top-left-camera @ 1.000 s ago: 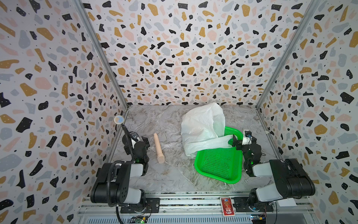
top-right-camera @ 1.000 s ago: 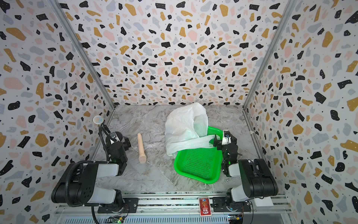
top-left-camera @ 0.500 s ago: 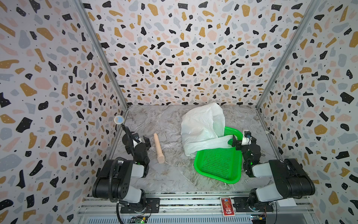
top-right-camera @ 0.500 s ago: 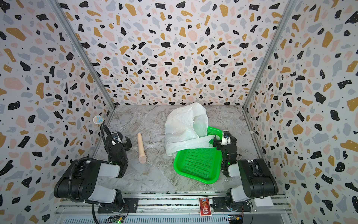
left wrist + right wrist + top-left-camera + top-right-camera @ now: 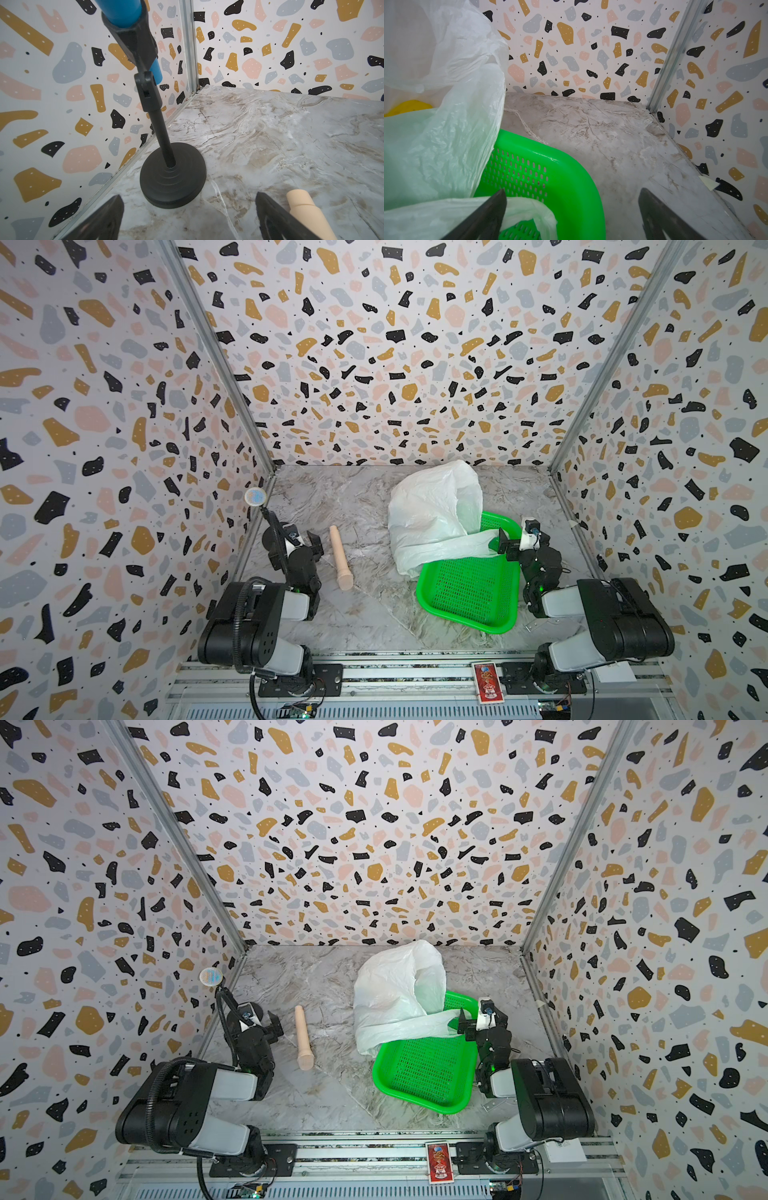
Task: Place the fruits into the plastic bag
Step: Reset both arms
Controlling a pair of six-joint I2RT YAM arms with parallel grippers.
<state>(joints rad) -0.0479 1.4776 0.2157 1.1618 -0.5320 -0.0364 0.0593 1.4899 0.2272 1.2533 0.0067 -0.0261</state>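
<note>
Left arm has shifted only slightly and the right hasn't moved. Left claw (image 5: pixel 188 205) is spread and empty. Right claw (image 5: pixel 572 190) is spread, with the bag (image 5: pixel 432 510) handle loose beside it. Bag sits on the basket's (image 5: pixel 469 597) far end, yellow fruit (image 5: pixel 406 107) inside. Rest of the basket is empty.

No text, label, brand or number can be read anywhere. A red card (image 5: pixel 487 681) on the front rail (image 5: pixel 395 676) carries a printed design, but its marks are too small to read.
</note>
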